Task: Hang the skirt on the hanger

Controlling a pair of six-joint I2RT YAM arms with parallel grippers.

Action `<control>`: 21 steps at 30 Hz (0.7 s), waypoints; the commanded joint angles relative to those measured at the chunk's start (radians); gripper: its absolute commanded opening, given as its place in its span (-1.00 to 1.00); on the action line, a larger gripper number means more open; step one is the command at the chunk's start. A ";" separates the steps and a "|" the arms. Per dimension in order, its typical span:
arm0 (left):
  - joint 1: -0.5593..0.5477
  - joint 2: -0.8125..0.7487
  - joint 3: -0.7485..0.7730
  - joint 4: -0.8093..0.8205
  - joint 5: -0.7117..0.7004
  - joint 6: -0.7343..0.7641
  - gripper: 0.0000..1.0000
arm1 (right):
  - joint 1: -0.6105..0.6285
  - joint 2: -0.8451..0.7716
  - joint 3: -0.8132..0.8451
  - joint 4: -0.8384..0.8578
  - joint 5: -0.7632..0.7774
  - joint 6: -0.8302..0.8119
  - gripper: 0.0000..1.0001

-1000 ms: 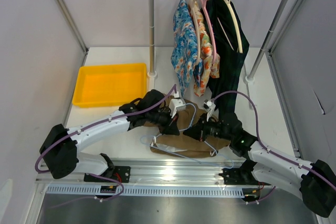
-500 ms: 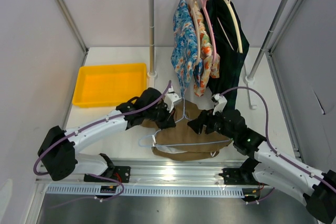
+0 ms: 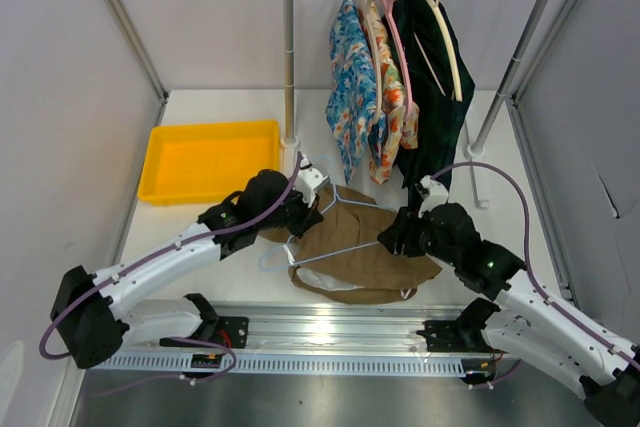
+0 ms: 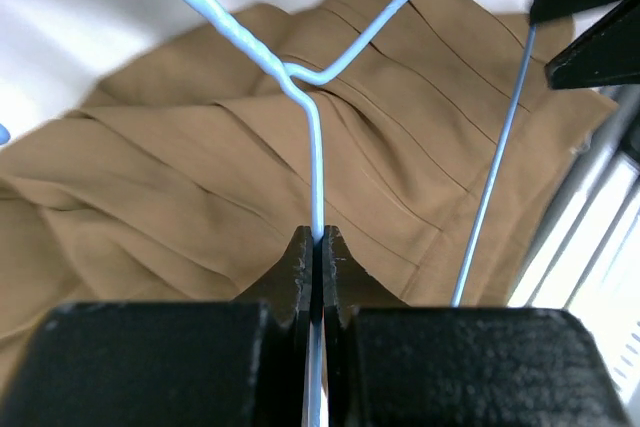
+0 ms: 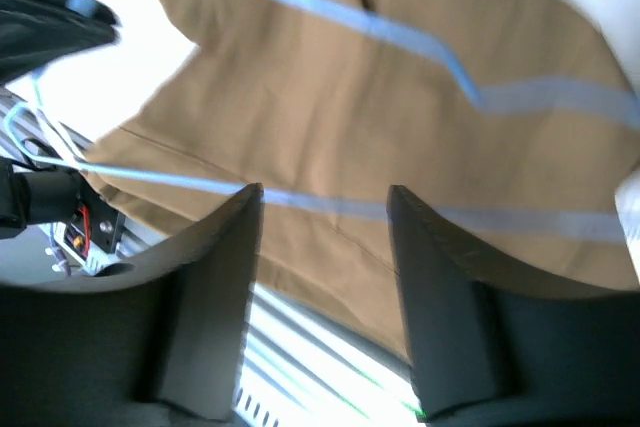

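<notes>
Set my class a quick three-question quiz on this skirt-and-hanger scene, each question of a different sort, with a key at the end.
1. True or false: the left gripper is shut on the wire of the hanger.
2. Where does the skirt lie? A) in the yellow tray; B) on the table, in front of the arms; C) hung on the rail.
3. Fill in: over the skirt, the fingers of the right gripper stand ____.

Key: 1 true; 2 B; 3 open.
</notes>
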 commanded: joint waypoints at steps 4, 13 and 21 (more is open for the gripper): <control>0.006 -0.113 -0.065 0.136 -0.070 0.088 -1.00 | 0.045 -0.020 0.117 -0.294 0.091 0.078 -0.01; 0.006 -0.130 -0.077 0.153 -0.081 0.101 -1.00 | 0.105 -0.083 0.162 -0.502 0.055 0.194 -0.32; 0.004 -0.121 -0.085 0.192 -0.065 0.076 -1.00 | 0.128 -0.160 0.098 -0.666 0.033 0.300 -0.50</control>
